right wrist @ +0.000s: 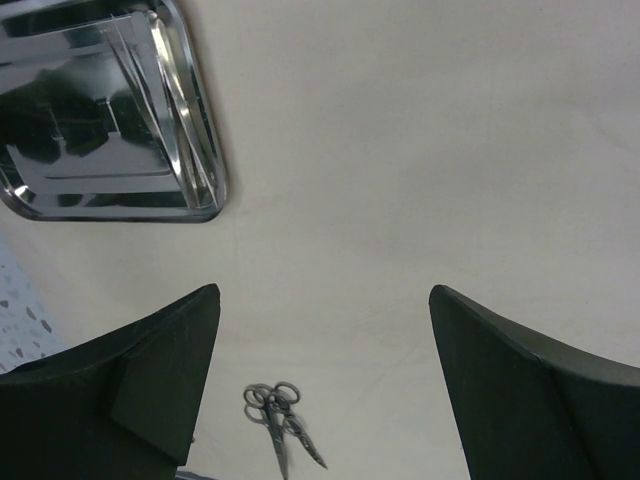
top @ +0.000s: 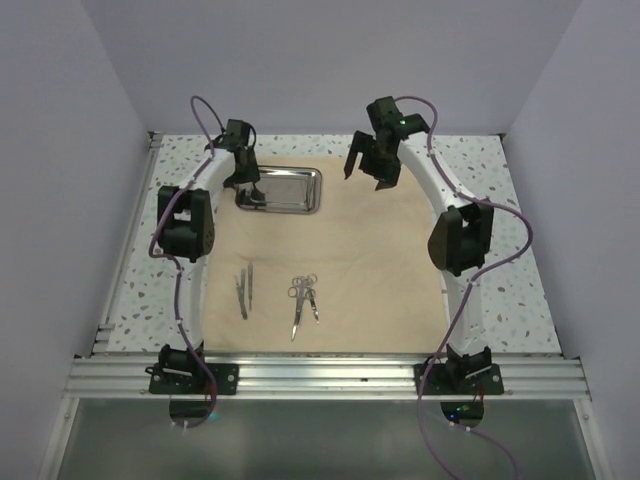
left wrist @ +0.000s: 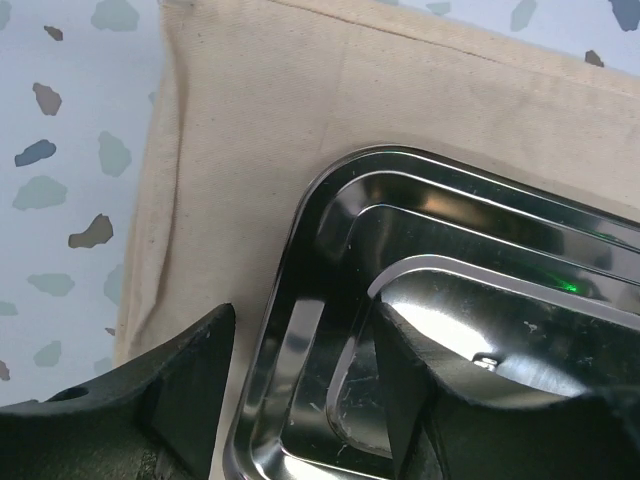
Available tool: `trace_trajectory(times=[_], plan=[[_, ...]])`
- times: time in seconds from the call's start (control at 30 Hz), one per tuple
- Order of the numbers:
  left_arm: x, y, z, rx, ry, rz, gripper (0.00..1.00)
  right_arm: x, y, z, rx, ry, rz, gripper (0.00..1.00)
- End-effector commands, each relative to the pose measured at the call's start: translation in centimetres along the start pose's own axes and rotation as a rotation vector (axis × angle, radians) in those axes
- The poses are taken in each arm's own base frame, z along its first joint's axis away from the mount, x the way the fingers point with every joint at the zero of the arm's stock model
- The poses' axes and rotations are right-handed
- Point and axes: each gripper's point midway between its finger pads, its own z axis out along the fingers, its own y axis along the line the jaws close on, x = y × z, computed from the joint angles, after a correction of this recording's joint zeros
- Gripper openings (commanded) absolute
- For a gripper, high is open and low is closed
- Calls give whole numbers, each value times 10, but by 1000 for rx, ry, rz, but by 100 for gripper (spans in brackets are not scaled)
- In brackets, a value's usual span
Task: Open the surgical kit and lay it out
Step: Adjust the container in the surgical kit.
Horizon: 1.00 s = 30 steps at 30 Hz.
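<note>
The beige cloth wrap (top: 380, 280) lies spread flat on the table. A shiny steel tray (top: 295, 188) sits on its back left part. My left gripper (top: 243, 184) is down at the tray's left end. In the left wrist view it (left wrist: 305, 320) stands open astride the tray (left wrist: 450, 230) rim, one finger outside over the cloth (left wrist: 250, 130), the other inside the tray. Tweezers (top: 245, 290) and scissor-like instruments (top: 303, 300) lie on the near cloth. My right gripper (top: 365, 180) hangs open and empty above the back of the cloth (right wrist: 420, 150); its view (right wrist: 323, 295) shows the tray (right wrist: 205, 150) and scissors (right wrist: 280, 420).
Speckled white tabletop (top: 500, 290) shows around the cloth, also at the left in the left wrist view (left wrist: 70, 200). An aluminium rail (top: 330, 378) runs along the near edge with both arm bases on it. Plain walls close in the back and sides.
</note>
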Motion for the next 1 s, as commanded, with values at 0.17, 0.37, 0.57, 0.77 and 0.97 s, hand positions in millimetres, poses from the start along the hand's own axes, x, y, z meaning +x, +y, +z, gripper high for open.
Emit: trace_trajectory(times=[0.17,0.37,0.57,0.77,0.97], plan=[[6,-23,0,120,21,51,55,-8,12,10,-44,-1,-18,89],[18,-38,-10,159,46,94,52,-20,41,29,-164,-27,15,90],[33,-46,-26,184,74,110,52,-22,72,51,-248,-45,17,90],[50,-51,-44,190,94,132,52,-3,104,66,-281,-45,-27,90],[48,-53,-54,200,81,133,53,13,105,91,-243,-36,-64,88]])
